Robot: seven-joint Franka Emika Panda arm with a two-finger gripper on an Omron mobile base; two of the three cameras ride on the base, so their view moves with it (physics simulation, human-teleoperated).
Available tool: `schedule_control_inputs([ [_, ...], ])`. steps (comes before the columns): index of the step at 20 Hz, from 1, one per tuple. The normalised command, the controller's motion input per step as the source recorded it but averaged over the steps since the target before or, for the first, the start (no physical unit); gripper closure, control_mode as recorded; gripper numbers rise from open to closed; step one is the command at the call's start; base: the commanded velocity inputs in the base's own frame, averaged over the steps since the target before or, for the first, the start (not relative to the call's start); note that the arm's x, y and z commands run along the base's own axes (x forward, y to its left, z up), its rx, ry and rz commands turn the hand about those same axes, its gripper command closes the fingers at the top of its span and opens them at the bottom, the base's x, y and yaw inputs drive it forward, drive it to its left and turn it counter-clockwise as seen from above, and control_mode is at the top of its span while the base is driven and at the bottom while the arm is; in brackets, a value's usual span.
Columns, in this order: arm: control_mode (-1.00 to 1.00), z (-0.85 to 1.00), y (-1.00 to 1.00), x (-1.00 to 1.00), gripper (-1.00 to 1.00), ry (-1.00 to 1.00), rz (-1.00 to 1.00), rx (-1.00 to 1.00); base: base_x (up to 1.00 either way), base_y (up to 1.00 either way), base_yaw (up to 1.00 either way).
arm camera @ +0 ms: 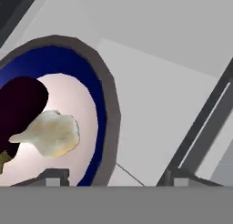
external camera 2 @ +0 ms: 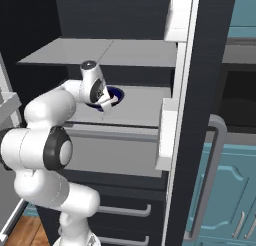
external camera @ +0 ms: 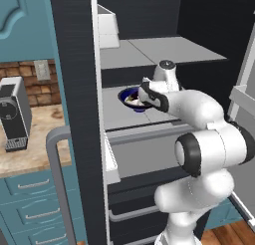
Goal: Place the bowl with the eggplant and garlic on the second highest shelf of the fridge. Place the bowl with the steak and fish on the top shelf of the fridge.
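The fridge (external camera: 74, 114) stands open, and the bowl (external camera: 130, 97) sits on its second highest shelf (external camera 2: 142, 110), one level below the top shelf (external camera 2: 100, 52). From the bowl, the gripper (arm camera: 113, 175) is right at the near rim, its jaws apart with the rim between the two tips and, as far as the hand view shows, not pinching it. The bowl looks rigid, smooth and probably slick, so its thick rim is the sensible place to hold. Inside the bowl lie the eggplant (arm camera: 20, 109) and, touching it, the garlic (arm camera: 50, 134); both are loose, light and would roll if the bowl tipped.
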Motion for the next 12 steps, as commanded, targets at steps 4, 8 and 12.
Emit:
schedule_control_inputs([
  [4,-1.0,0.64,0.0,-1.0,-1.0,-0.26,0.0,-0.06,0.0,0.0,0.0],
  [8,-1.0,0.52,0.11,-1.0,-1.0,-0.26,0.0,-0.07,0.0,0.0,0.0],
  [12,-1.0,0.43,0.18,-1.0,-1.0,-0.03,0.0,-0.01,0.0,0.0,0.0],
])
